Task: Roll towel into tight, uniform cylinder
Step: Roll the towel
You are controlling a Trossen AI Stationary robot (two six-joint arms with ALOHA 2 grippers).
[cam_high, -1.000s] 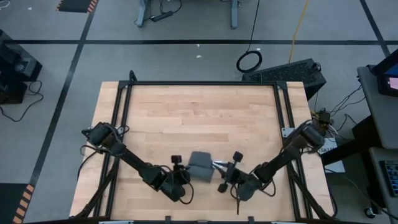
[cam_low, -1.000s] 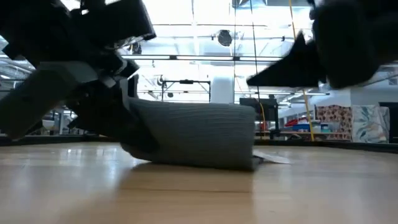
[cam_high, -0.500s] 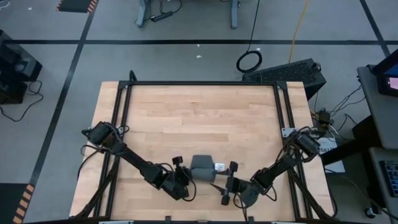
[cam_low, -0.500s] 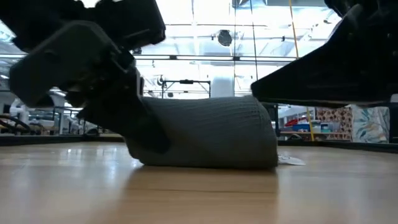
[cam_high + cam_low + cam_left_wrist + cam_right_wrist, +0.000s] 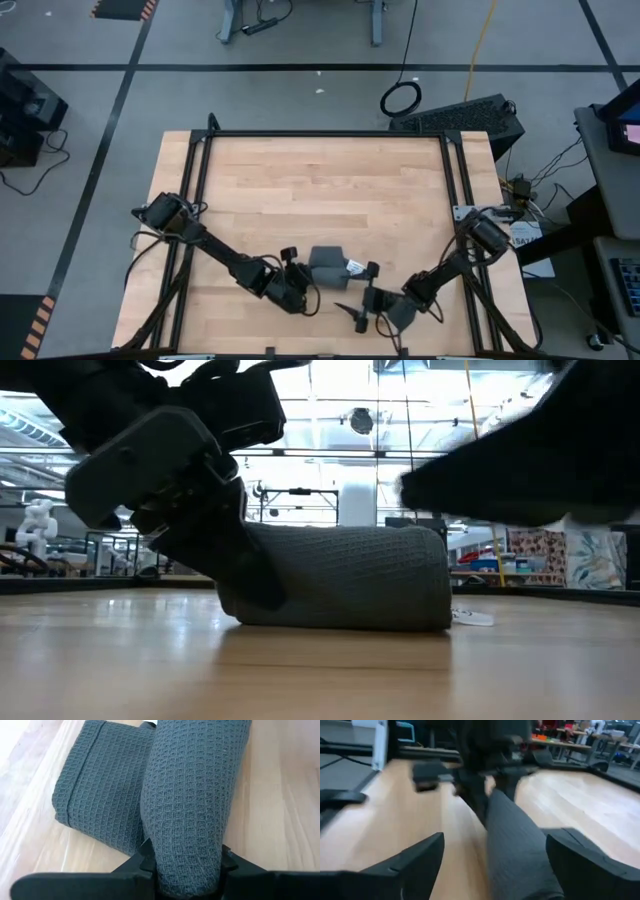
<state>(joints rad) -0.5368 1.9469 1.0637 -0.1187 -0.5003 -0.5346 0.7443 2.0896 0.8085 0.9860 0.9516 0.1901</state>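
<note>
Towel [image 5: 326, 263], dark grey with a waffle weave, lies rolled into a short thick cylinder on the wooden table [image 5: 320, 180], close to the table's near edge and about midway along it. In the low view the roll [image 5: 345, 575] rests flat on the wood, its surface even from end to end, and a small white tag [image 5: 470, 617] pokes out on the tabletop at one end. The left wrist view shows a flat, unrolled part of the cloth [image 5: 100, 785] lying beside the roll and touching it.

Left gripper [image 5: 296, 281] sits at one end of the towel, its fingers clenched on that end of the roll: in the left wrist view the cloth [image 5: 192, 795] is pinched between the two dark fingers [image 5: 145, 857]. In the low view the same gripper [image 5: 215, 510] presses against the roll's end, tilted down toward the wood.

Right gripper [image 5: 360, 295] is just beside the towel's other end, on the side of the tag, with its fingers spread wide and released. In the right wrist view its two fingers [image 5: 412, 862] stand well apart on either side of the roll [image 5: 515, 840] without touching it.
</note>
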